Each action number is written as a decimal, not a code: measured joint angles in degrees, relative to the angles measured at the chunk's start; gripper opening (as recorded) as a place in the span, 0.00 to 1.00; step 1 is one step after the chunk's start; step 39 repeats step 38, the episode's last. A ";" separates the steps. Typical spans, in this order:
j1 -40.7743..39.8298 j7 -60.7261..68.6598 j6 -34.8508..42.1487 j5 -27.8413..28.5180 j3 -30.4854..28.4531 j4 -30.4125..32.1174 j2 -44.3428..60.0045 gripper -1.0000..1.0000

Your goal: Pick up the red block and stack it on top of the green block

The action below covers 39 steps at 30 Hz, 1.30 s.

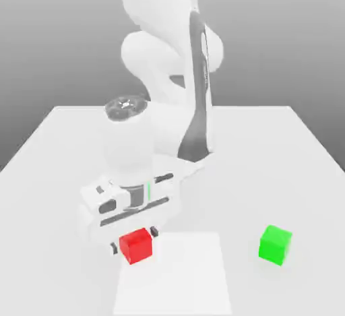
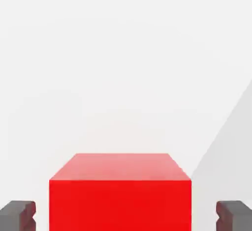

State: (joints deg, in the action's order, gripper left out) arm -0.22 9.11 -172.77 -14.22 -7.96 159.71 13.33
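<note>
The red block (image 1: 137,246) rests on the white table (image 1: 269,146) near the front, toward the exterior view's left. My gripper (image 1: 133,239) is lowered over it, one dark fingertip (image 1: 113,247) on each side of it. In the hand view the red block (image 2: 120,195) sits between the two fingertips (image 2: 19,214), with a narrow gap on each side, so the gripper (image 2: 126,215) is open around the block and not touching it. The green block (image 1: 275,244) stands alone on the table, off to the exterior view's right of the red one.
A lighter square patch (image 1: 189,281) marks the table surface under and beside the red block. The arm's white body (image 1: 168,72) rises behind the gripper at the table's middle.
</note>
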 joint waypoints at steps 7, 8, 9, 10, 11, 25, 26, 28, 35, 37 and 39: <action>1.11 -1.89 1.68 2.67 -1.79 0.24 -2.05 0.00; 1.81 -2.96 2.63 4.18 -2.86 0.39 -3.26 0.00; 2.36 -4.09 3.62 5.74 -3.80 0.55 -4.51 0.00; 2.73 -5.22 4.62 7.31 -4.56 0.73 -5.79 0.00; 2.91 -6.31 5.64 8.83 -5.10 0.92 -7.06 0.00; 21.82 -12.57 17.92 14.48 4.42 -2.10 -16.01 0.00; 24.45 -12.76 18.71 14.36 5.69 -2.76 -16.16 0.00; 29.76 -13.13 20.27 14.09 8.16 -4.06 -16.44 0.00; 31.54 -13.47 10.17 14.14 7.99 -5.25 -5.11 1.00; 31.54 -13.47 10.17 14.14 7.99 -5.25 -5.11 1.00; 31.54 -13.47 10.17 14.14 7.99 -5.25 -5.11 1.00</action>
